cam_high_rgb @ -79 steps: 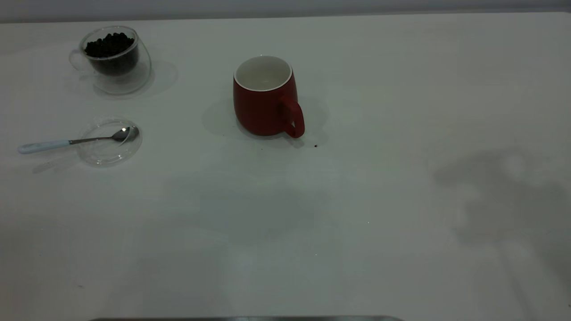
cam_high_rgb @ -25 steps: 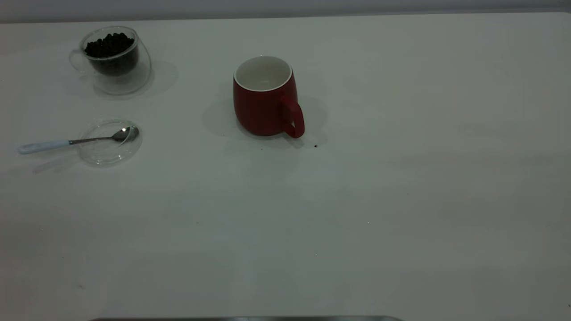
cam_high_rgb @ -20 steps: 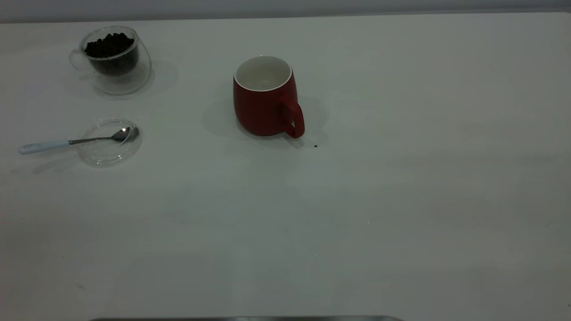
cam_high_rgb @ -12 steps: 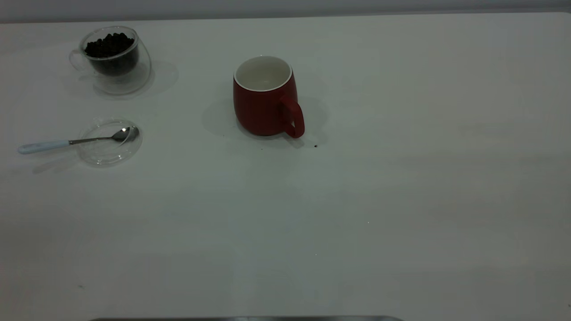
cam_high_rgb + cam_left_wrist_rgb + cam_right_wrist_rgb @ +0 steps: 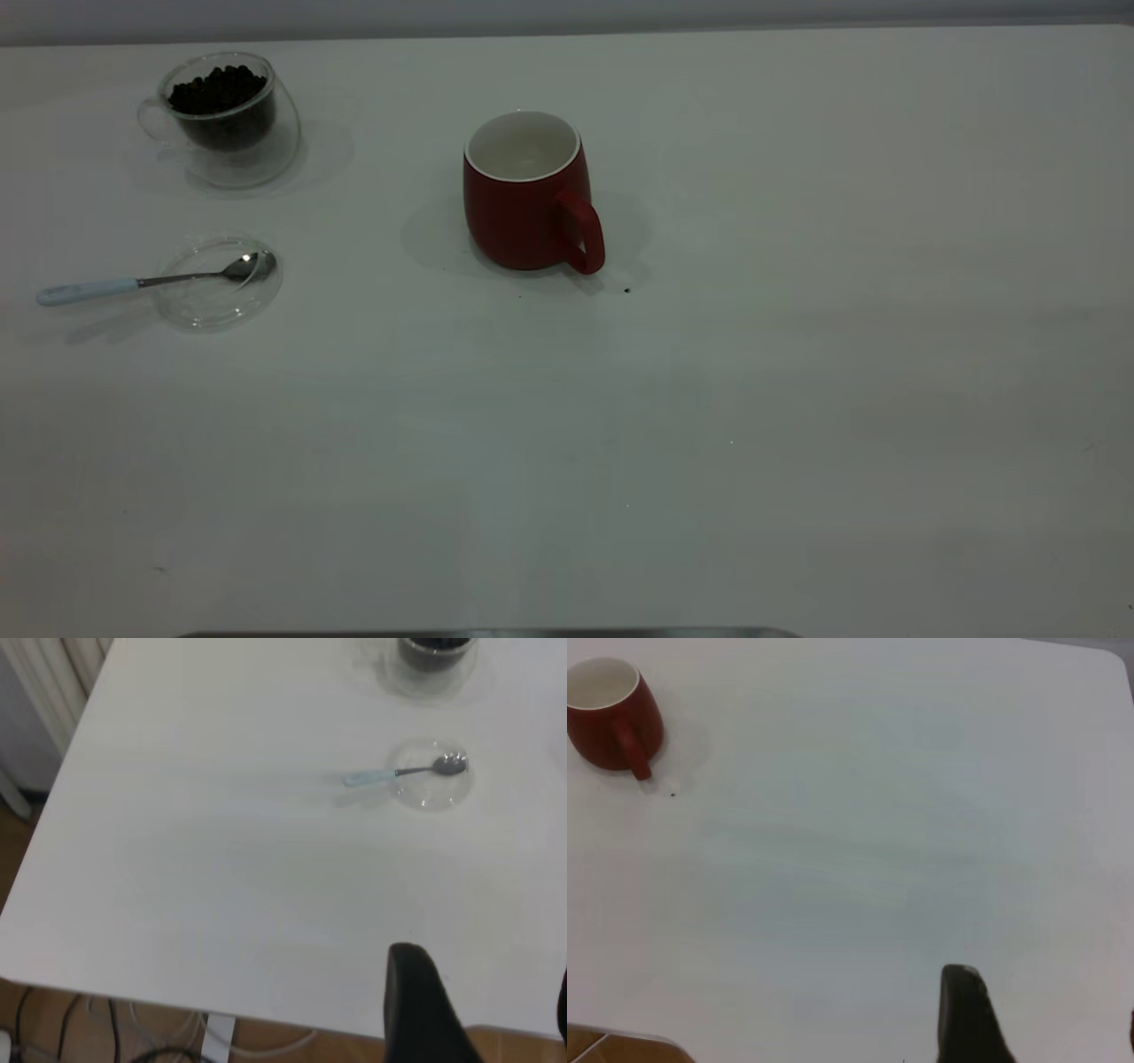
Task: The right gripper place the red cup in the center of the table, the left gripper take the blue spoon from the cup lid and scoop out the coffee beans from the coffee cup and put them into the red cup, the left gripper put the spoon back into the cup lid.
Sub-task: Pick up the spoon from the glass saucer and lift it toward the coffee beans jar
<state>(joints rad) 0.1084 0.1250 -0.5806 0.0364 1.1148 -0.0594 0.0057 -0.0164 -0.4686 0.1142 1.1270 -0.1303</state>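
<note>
The red cup (image 5: pixel 527 190) stands upright near the middle of the table (image 5: pixel 709 399), its white inside bare and its handle to the right and toward the camera; it also shows far off in the right wrist view (image 5: pixel 607 713). The coffee cup (image 5: pixel 226 124), at the far left, holds coffee beans (image 5: pixel 217 89). In front of it lies the cup lid (image 5: pixel 217 285), with the blue spoon (image 5: pixel 133 283) resting bowl-in-lid, handle pointing left. Neither arm shows in the exterior view. The left gripper (image 5: pixel 487 1010) hovers open over the table's edge, well away from the spoon (image 5: pixel 399 773). The right gripper (image 5: pixel 1050 1019) is open, far from the cup.
A small dark speck (image 5: pixel 627 289) lies on the table just right of the red cup's handle. In the left wrist view the table edge (image 5: pixel 177 1010) drops to a floor with cables (image 5: pixel 133 1041). A dark strip (image 5: pixel 487 633) lines the near edge.
The arm-shaped shadow on the right side of the table 3.2 s ago is gone. The cups, lid and spoon have not moved.
</note>
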